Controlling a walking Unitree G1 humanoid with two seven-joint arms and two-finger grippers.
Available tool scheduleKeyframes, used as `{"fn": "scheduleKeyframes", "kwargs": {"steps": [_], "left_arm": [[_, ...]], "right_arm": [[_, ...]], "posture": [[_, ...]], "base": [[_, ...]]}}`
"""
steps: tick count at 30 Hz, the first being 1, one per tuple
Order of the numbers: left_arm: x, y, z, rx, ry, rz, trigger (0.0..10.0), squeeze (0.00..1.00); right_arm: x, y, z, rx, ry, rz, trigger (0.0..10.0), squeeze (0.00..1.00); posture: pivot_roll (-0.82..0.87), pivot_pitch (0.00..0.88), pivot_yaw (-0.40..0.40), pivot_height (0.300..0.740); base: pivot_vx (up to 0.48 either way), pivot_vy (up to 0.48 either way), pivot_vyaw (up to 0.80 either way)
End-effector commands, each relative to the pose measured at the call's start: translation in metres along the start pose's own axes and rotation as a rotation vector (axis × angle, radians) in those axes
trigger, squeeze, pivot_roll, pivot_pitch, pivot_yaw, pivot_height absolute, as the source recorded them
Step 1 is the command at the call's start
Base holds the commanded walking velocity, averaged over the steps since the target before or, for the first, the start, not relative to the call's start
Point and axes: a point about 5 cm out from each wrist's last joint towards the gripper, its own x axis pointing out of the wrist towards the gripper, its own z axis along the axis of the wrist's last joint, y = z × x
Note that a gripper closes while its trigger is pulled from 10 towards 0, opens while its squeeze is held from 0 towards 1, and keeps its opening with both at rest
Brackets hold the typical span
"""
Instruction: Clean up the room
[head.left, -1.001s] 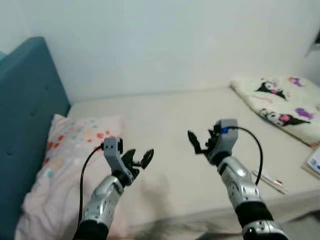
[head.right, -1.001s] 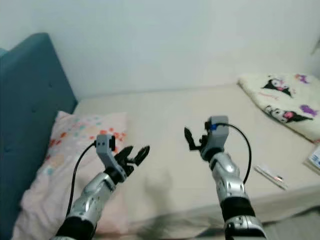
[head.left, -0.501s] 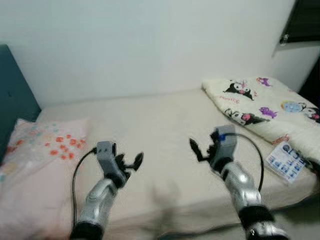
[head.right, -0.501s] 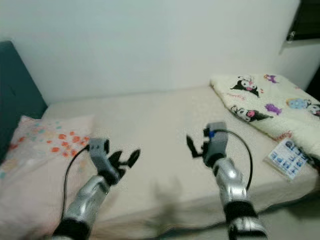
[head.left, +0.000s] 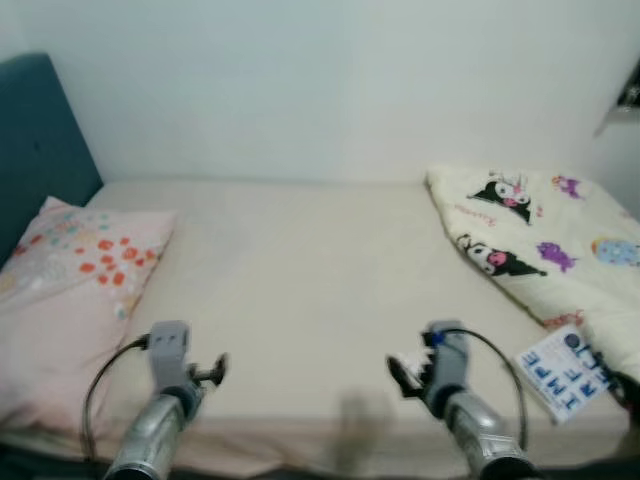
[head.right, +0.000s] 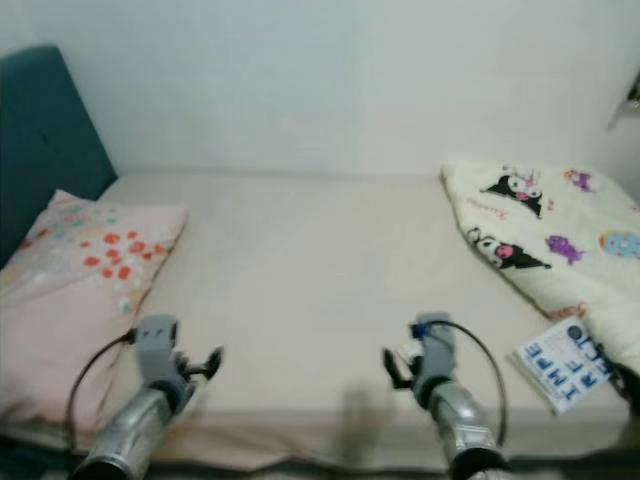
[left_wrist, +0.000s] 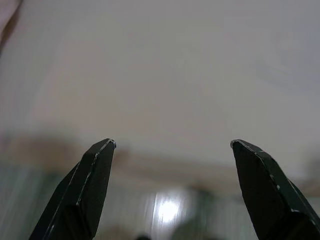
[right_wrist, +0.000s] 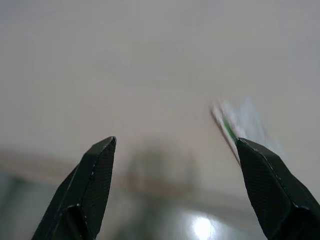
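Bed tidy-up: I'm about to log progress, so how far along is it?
Nothing looks done. The bed carries a pillow at its left end, a cartoon blanket at its right and a blue-printed packet by the front edge. The left gripper and right gripper are open and empty. All of the tidying is left.

The patterned blanket (head.left: 545, 235) and pink pillow (head.right: 70, 270) run off the frame edges — the booklet's (head.left: 565, 368) print is only partly readable.

A beige bed (head.left: 300, 270) stands against a white wall (head.left: 320, 90), with a teal headboard (head.left: 40, 120) at one end
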Motion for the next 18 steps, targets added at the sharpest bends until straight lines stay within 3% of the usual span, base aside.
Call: {"fn": "scheduleKeyframes", "kwargs": {"steps": [1, 9, 18], "left_arm": [[-0.004, 0.002, -0.016, 0.02, 0.068, 0.013, 10.0, 0.0], [-0.014, 0.009, -0.041, 0.02, 0.172, 0.046, 10.0, 0.0], [-0.016, 0.01, -0.047, 0.013, 0.194, 0.06, 10.0, 0.0]], "right_arm": [[-0.002, -0.003, -0.008, -0.034, 0.043, -0.021, 10.0, 0.0], [0.002, 0.001, 0.002, -0.068, 0.008, -0.016, 10.0, 0.0], [0.005, 0.005, 0.008, -0.07, -0.009, -0.012, 10.0, 0.0]], "posture": [[-0.11, 0.029, -0.022, 0.722], [-0.12, 0.041, -0.023, 0.722], [-0.12, 0.041, -0.032, 0.722]], "base": [[0.0, -0.48, 0.0], [0.0, -0.48, 0.0], [0.0, -0.48, 0.0]]}}
